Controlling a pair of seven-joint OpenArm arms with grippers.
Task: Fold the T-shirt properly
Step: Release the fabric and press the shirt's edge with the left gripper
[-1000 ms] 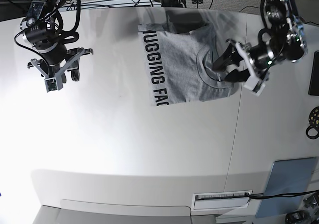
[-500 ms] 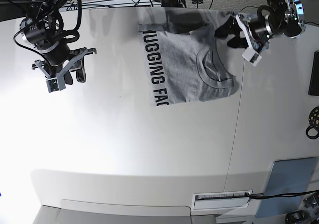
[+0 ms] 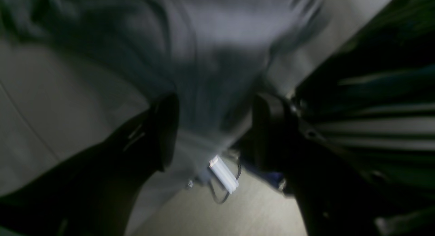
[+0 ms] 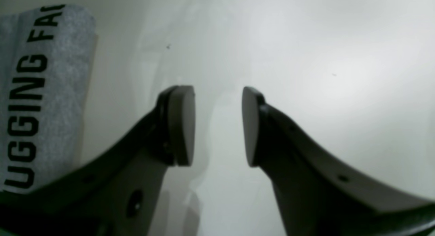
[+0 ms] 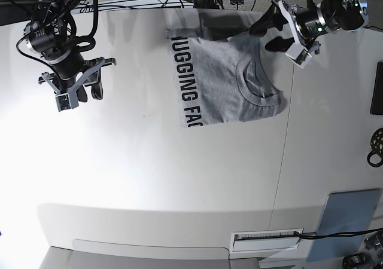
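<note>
Grey cloth is framed between the spread jaws of the left claw, which is held partly open above the far corner of the T-shirt at the back edge of the tabletop; nothing is pinched in it, and the wrist view there is too blurred for the exact fold beneath to be made out. Such a pose, with the jaws parted on either side of the fabric, is judged to suit a grasp of that far edge or sleeve, so that it can be drawn inward for a further fold. The right claw is likewise parted, though less widely, and is kept empty over bare tabletop well apart from the garment, probably so that it is out of the way while the other arm works. The T-shirt is laid partly folded toward the back of the tabletop, nearer the left arm: the ribbed neck is turned up on the side nearest the left claw, and a folded-over strip with black lettering runs along the opposite edge. Some loose cloth at the far edge appears bunched and unfolded, so the task is judged unfinished.
</note>
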